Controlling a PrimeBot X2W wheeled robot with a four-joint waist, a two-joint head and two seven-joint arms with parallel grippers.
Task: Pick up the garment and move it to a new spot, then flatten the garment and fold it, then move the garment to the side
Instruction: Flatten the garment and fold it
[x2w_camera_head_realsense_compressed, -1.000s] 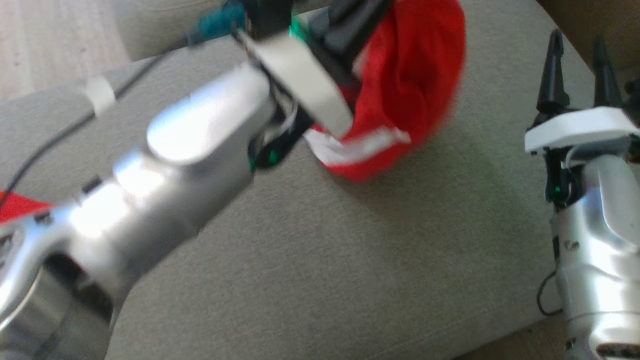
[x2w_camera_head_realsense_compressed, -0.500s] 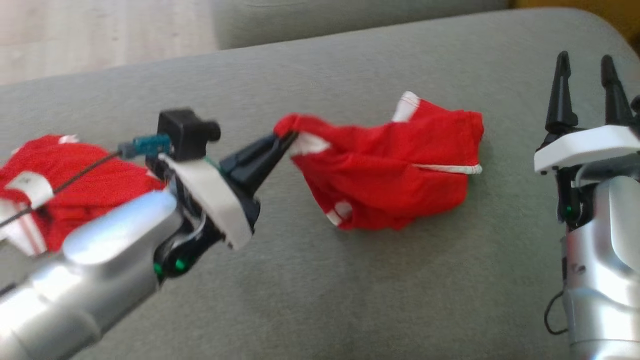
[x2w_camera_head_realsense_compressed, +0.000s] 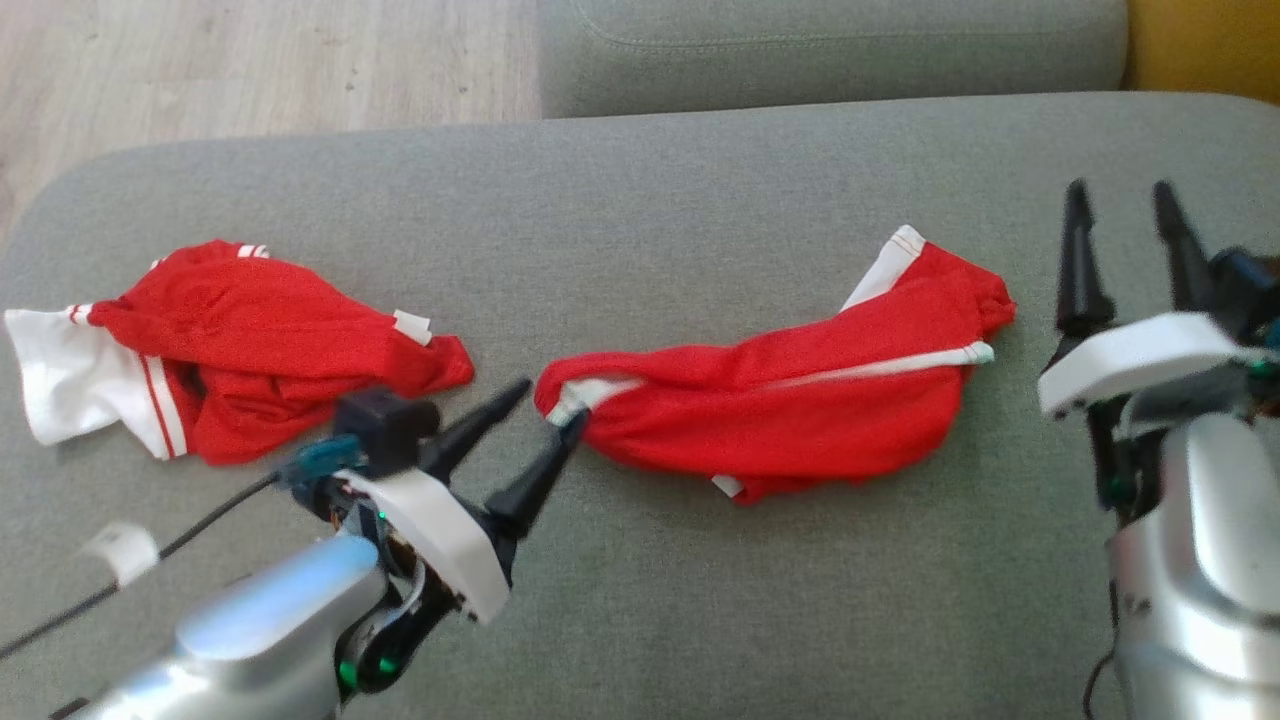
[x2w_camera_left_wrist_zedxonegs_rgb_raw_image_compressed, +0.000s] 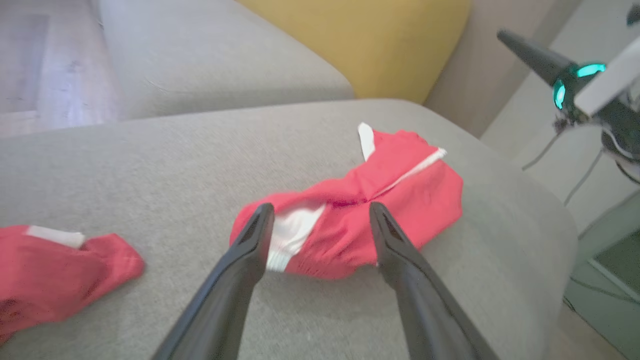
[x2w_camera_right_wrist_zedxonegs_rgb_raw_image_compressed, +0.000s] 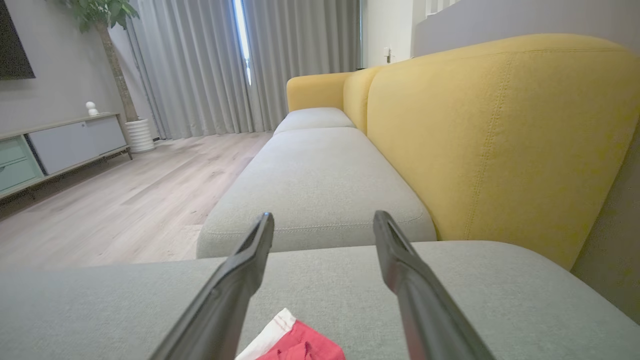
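Grey woven fabric: sofa seat cushion (x2w_camera_head_realsense_compressed: 640, 620), spanning the head view and bearing every item below. Backed by yellow upholstered backrest (x2w_camera_right_wrist_zedxonegs_rgb_raw_image_compressed: 500, 140), seen from the right wrist.

Red cloth, white trim: garment (x2w_camera_head_realsense_compressed: 790, 410), stretched as a long crumpled band across centre-right of the cushion, white-edged end pointing toward the left arm. Pinched at that end a few seconds ago and drawn out sideways; now let go, resting wholly on the cushion. Judged: move to a new spot complete, flattening next. Bunched and twisted along its length, so likely to need its ends pulled apart before any fold.

Red and white, second lot: red-and-white heap (x2w_camera_head_realsense_compressed: 250, 350), far left of the cushion, well apart from the garment. Not part of the step in hand.

Dark finger pair, left: left gripper (x2w_camera_head_realsense_compressed: 550, 402), clamped shut a moment before, now spread wide and holding nothing; one fingertip at or just beside the garment's white end.

Dark finger pair, right: right gripper (x2w_camera_head_realsense_compressed: 1118, 190), spread wide, empty, near the garment's far end; still moving.
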